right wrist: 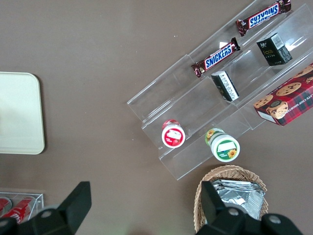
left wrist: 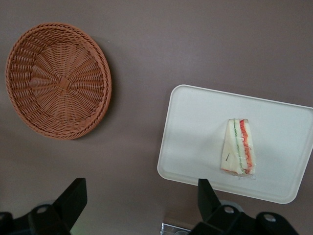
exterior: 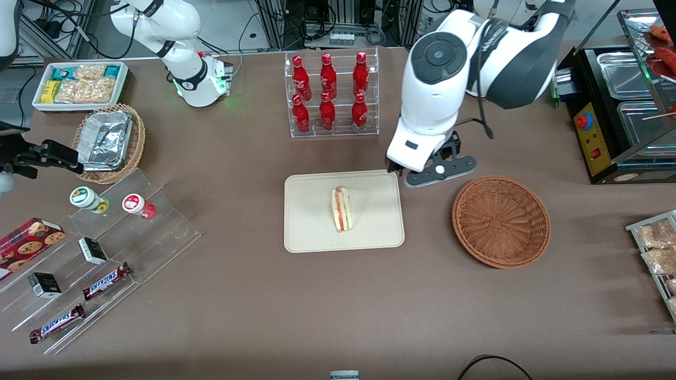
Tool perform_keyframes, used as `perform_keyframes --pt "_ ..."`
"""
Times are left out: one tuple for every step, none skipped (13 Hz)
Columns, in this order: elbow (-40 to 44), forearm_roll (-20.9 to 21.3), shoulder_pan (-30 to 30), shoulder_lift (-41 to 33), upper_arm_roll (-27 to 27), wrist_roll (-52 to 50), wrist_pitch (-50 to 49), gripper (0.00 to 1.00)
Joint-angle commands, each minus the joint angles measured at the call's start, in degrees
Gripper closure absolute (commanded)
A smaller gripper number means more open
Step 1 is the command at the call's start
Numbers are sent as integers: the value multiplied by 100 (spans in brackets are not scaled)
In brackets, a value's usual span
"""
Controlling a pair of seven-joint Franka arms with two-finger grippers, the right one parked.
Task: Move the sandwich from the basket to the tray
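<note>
From the front, you see the sandwich (exterior: pixel 341 209) already lying in the tray (exterior: pixel 306 232), near its middle, filling edge turned up. The basket (exterior: pixel 500 221) sits beside the tray toward the working arm's end of the counter (exterior: pixel 264 316), and its woven bowl holds nothing. Your gripper (exterior: pixel 441 171) hangs above the counter, farther from the front camera than both, roughly over the gap between tray corner and basket rim. By my reading the placing is done and only a retreat remains.

Around them stand a clear rack of red bottles (exterior: pixel 330 95), a white bin of snack packets (exterior: pixel 79 84), and a tan wicker basket carrying foil containers (exterior: pixel 105 140).

In the left wrist view, the fingers (left wrist: pixel 208 196) are spread wide apart with nothing between them. Below them lie the empty basket (left wrist: pixel 58 81) and the tray (left wrist: pixel 195 132), well apart from each other, with the sandwich (left wrist: pixel 238 152) resting flat inside the tray rim, clear of every edge. Should you need to shift it, treat it as light, soft and easily crushed: I would pinch it gently across the two bread faces, not on the filling edge, since a hard squeeze would likely press the layers out.

In the right wrist view, you catch only a corner of the tray (right wrist: pixel 19 112), plus a clear stepped stand holding Snickers bars (right wrist: pixel 220 56), small cartons and two capped jars.
</note>
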Motion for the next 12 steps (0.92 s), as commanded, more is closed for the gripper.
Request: perform_keyframes --pt "-183 -76 491 -494 -24 704 -394 0" --pt "-183 -85 650 -600 -24 950 -509 0" --pt "-183 -85 764 -679 -15 1223 -658 0" --pt "-183 -85 966 -749 -15 1486 -755 0" --pt "-183 -102 1159 -828 -24 1785 -825 0" --pt "-183 -102 1318 -934 -24 2084 -957 0" --pt "-192 -181 1528 -1048 -24 2365 -1115 0" --pt "-218 -321 1757 -1153 -15 2768 -1221 0" --pt "-288 -331 1907 -1233 -15 3120 -1274 0" --pt "-410 -340 2056 -1390 2 3367 -1292 0" --pt "-568 -348 2162 -1548 2 3509 -1292 0" --pt "-683 -348 2250 -1689 11 3667 -1292 0"
